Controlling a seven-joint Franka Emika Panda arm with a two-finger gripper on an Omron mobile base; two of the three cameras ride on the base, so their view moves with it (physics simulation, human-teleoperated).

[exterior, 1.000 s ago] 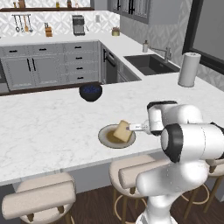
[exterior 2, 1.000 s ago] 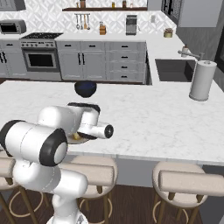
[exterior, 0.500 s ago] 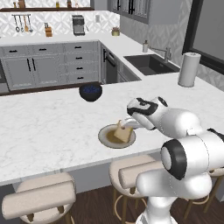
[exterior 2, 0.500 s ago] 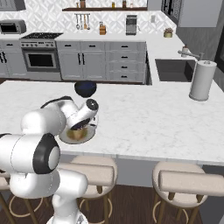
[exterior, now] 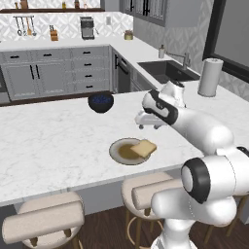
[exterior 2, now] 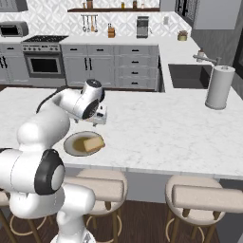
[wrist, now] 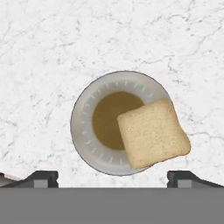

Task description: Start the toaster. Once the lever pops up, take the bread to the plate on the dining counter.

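On the long white marble counter (exterior: 58, 141) sits the plate (exterior: 120, 151), round and shallow, with a pale grey rim marked by faint radial lines and a brownish centre. The bread (exterior: 143, 148) lies flat on it, off to one side, so that one corner and part of an edge hang past the rim over the marble. It is a squarish slice with rounded corners, light golden-tan and finely speckled across its face, with a slightly darker crust along the edge. In the hand view the slice (wrist: 153, 133) covers the lower right part of the plate (wrist: 85, 131) and leaves most of the brown centre bare.

Above the plate and clear of it, the gripper (exterior: 146, 122) hangs with its fingers spread wide and nothing between them; from the right base view it (exterior 2: 98, 117) stands just behind the plate (exterior 2: 73, 144) and the bread (exterior 2: 93, 143). The two dark fingertips (wrist: 43, 177) show at the bottom corners of the hand view, well apart, on either side of the plate.

Farther back on the same counter a dark blue-black bowl (exterior: 100, 102) stands well apart from the plate. A roll of paper towel (exterior: 209, 77) stands upright near the sink (exterior: 168, 71). Padded stools (exterior: 41, 221) are tucked along the near side of the counter.
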